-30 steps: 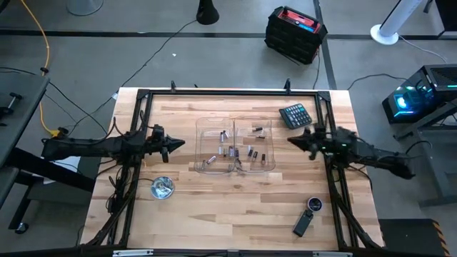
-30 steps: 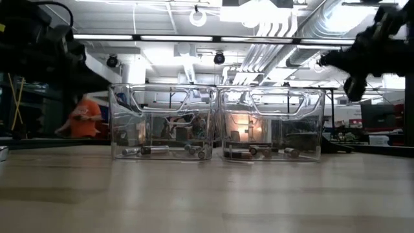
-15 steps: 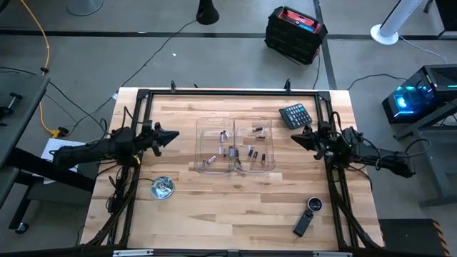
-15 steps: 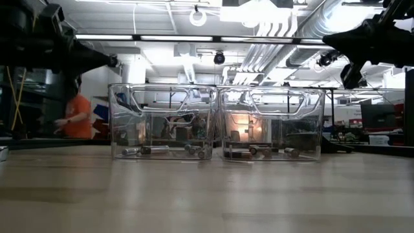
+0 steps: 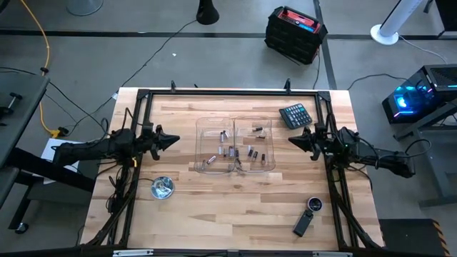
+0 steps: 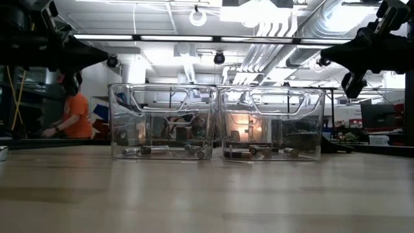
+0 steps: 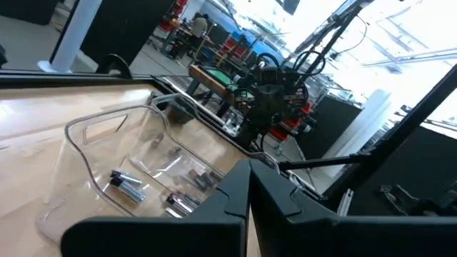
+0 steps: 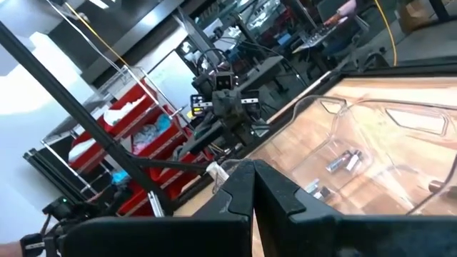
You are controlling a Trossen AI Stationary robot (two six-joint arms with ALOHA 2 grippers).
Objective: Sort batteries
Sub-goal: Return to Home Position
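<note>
Up front, the wooden table [image 6: 207, 194]. Just past it two clear bins [image 6: 123, 116] stand side by side, batteries [image 6: 194, 150] lying on both floors. Left claw [image 5: 175, 140] and right claw [image 5: 291, 140] hang either side, each pinched shut on nothing. They've risen a little this last second, so sorting looks finished and the arms are heading home. Far behind, a person [image 6: 72, 116] in orange.

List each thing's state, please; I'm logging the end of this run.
Left clear plastic bin: upright, open-topped.
Right clear plastic bin: upright, open-topped.
Small cylindrical batteries: lying flat inside both bins.
Left gripper: shut, empty, raised left of the bins.
Right gripper: shut, empty, raised right of the bins.
</note>
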